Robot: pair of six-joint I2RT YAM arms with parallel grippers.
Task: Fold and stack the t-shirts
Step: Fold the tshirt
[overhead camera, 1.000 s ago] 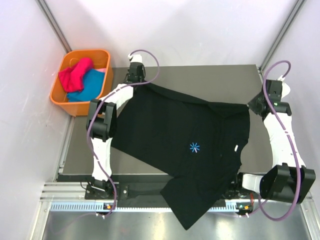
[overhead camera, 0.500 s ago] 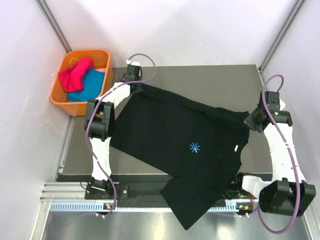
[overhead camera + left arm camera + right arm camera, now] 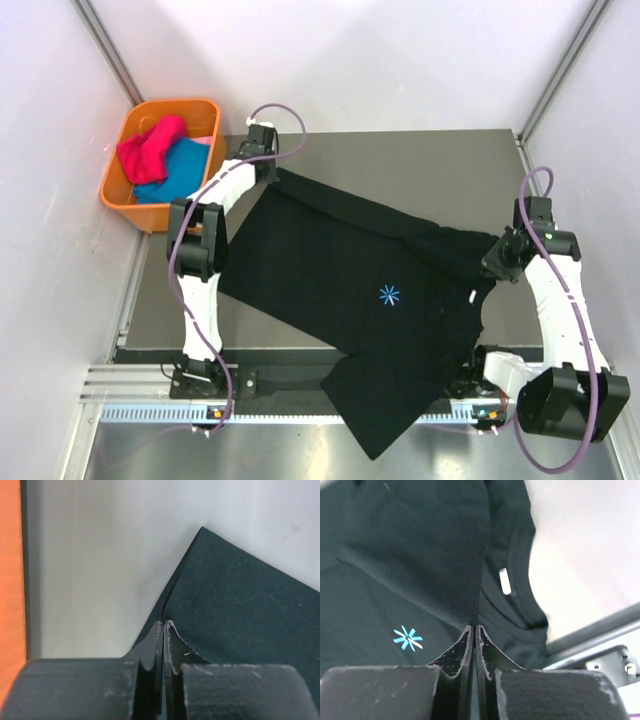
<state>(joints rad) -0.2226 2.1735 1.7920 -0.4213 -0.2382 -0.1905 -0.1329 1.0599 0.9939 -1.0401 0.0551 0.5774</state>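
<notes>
Top external: the black t-shirt (image 3: 330, 260) lies spread diagonally across the table (image 3: 420, 165), one part hanging over the near edge, the left gripper (image 3: 266, 172) at its far-left corner and the right gripper (image 3: 497, 256) at its right edge. Left wrist: the fingers (image 3: 150, 650) are pinched tight on that corner of cloth. Right wrist: the fingers (image 3: 462, 647) clamp a raised fold beside the collar (image 3: 520, 555)

- We see a grey table (image 3: 400, 160) with a black shirt (image 3: 330, 260) and an orange bin of clothes on it.
- The shirt is spread at a slant from the far left corner toward the right edge.
- Its lower end hangs past the table's near edge.
- Its blue star print (image 3: 389, 294) faces up, and we see folds bunched at its right end.
</notes>
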